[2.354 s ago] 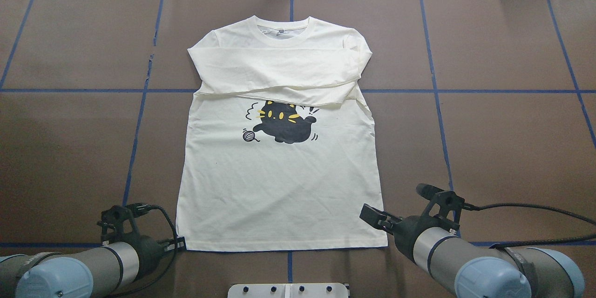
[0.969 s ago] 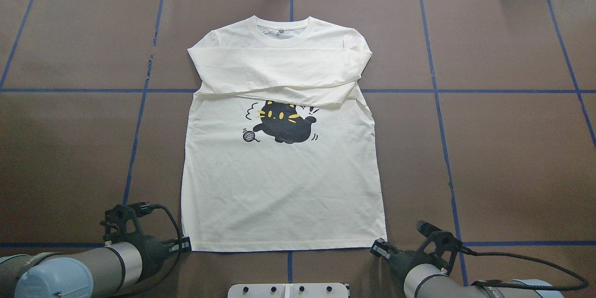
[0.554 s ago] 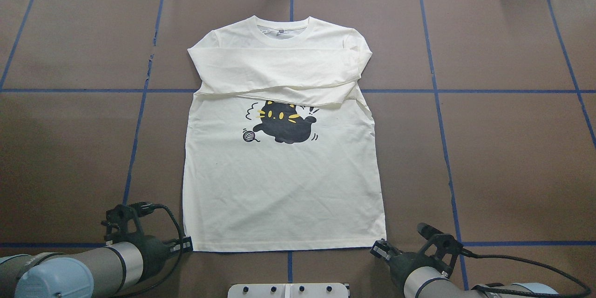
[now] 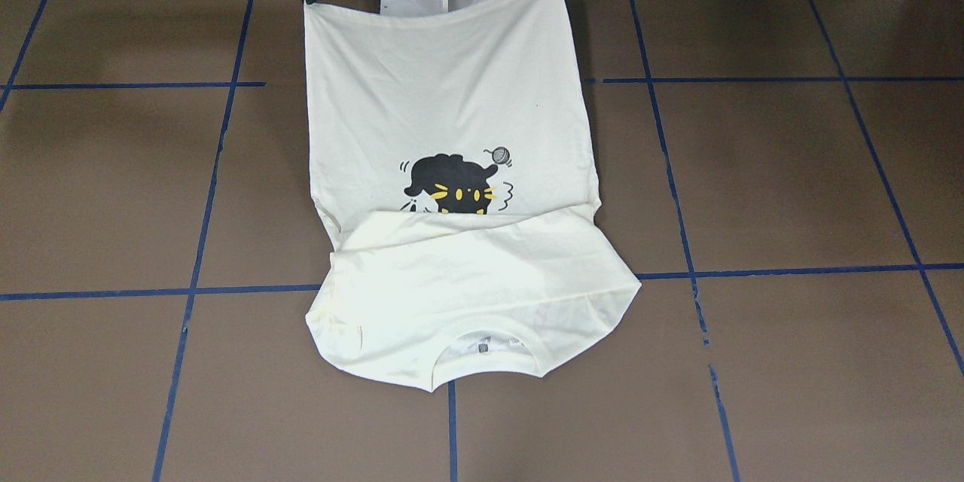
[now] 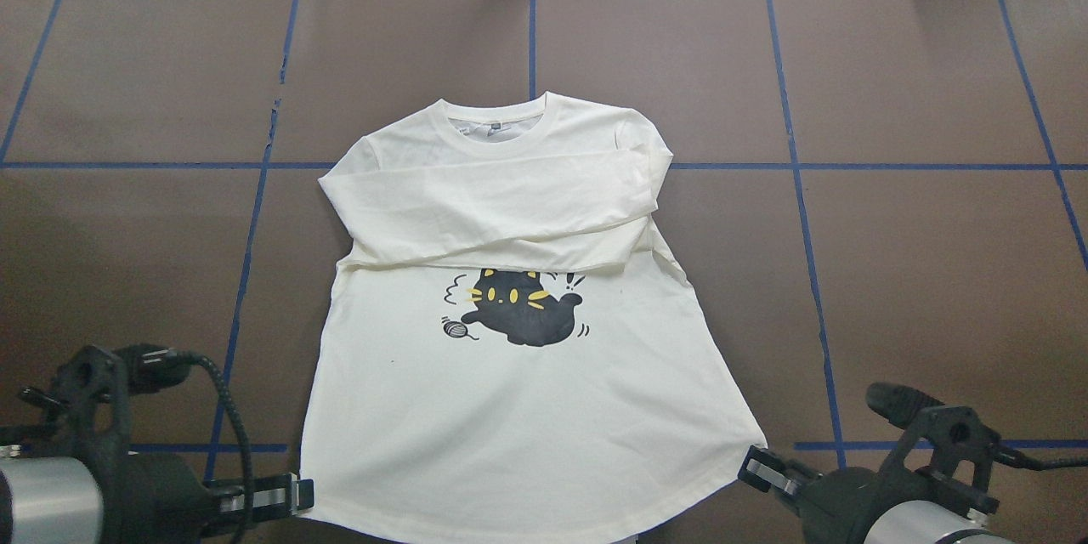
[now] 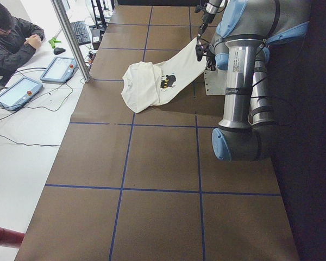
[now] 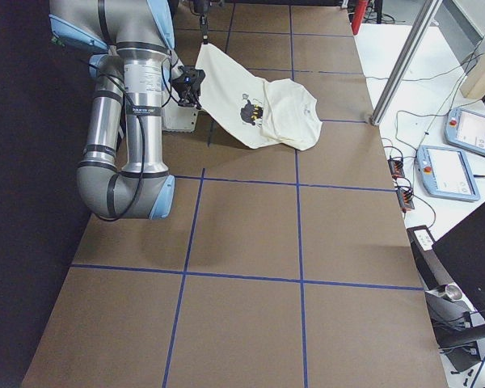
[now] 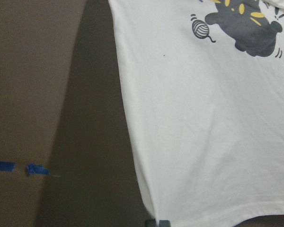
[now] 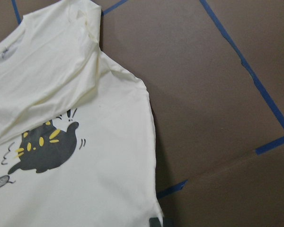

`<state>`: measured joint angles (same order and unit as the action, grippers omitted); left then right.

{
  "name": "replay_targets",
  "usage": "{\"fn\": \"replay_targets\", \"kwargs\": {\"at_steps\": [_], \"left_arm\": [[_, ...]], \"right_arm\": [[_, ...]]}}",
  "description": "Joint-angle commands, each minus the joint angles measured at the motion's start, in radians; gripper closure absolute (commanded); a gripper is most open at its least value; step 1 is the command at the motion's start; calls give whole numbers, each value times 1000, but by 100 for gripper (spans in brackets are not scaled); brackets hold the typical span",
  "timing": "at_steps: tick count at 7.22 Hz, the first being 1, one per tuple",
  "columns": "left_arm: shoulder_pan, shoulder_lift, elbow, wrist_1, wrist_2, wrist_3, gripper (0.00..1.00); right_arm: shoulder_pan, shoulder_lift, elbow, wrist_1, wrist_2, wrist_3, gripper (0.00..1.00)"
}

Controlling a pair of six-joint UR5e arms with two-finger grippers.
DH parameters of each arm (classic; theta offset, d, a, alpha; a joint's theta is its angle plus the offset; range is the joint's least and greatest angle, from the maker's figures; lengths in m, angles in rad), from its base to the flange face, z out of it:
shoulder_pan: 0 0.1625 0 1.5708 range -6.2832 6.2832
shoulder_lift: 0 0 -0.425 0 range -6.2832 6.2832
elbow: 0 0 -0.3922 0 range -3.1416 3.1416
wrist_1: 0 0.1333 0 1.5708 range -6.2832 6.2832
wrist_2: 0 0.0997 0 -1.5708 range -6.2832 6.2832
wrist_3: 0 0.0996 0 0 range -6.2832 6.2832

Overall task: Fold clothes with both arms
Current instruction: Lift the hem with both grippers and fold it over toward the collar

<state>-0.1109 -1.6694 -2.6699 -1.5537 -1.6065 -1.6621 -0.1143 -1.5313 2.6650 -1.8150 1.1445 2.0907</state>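
Pinching both hem corners of the shirt [image 5: 510, 408], near edge raised for the fold.
Grips one corner in the left gripper [image 5: 293, 495] and the other in the right gripper [image 5: 755, 469], claws pressed onto the cloth; holds the hem [image 5: 510, 520] spread and off the table [image 5: 935, 272], with collar [image 5: 493, 115] and crossed sleeves [image 5: 493, 204] lying on it near the middle; judged ready to carry the lower half over the cat print [image 5: 518, 316] toward the collar; holds the corners wide apart, probably against sagging.
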Motion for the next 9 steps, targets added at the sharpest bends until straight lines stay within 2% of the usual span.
{"fn": "replay_targets", "kwargs": {"at_steps": [1, 2, 4, 5, 6, 7, 9], "left_arm": [[-128, -87, -38, 109, -87, 133, 100], [-248, -134, 14, 122, -146, 280, 100], [-468, -267, 216, 165, -168, 445, 100], [-543, -286, 296, 162, -171, 511, 100], [-600, -308, 368, 156, -171, 580, 100], [-624, -334, 445, 147, -168, 608, 100], [-629, -351, 641, -8, -161, 617, 100]], "right_arm": [[121, 104, 17, -47, 88, -126, 100], [256, 197, -49, -65, 160, -217, 100], [567, 385, -274, -66, 358, -369, 100], [687, 426, -383, -49, 435, -418, 100], [741, 492, -498, -23, 435, -460, 100], [774, 529, -625, 61, 435, -474, 100], [780, 571, -873, 309, 425, -483, 100]]}}
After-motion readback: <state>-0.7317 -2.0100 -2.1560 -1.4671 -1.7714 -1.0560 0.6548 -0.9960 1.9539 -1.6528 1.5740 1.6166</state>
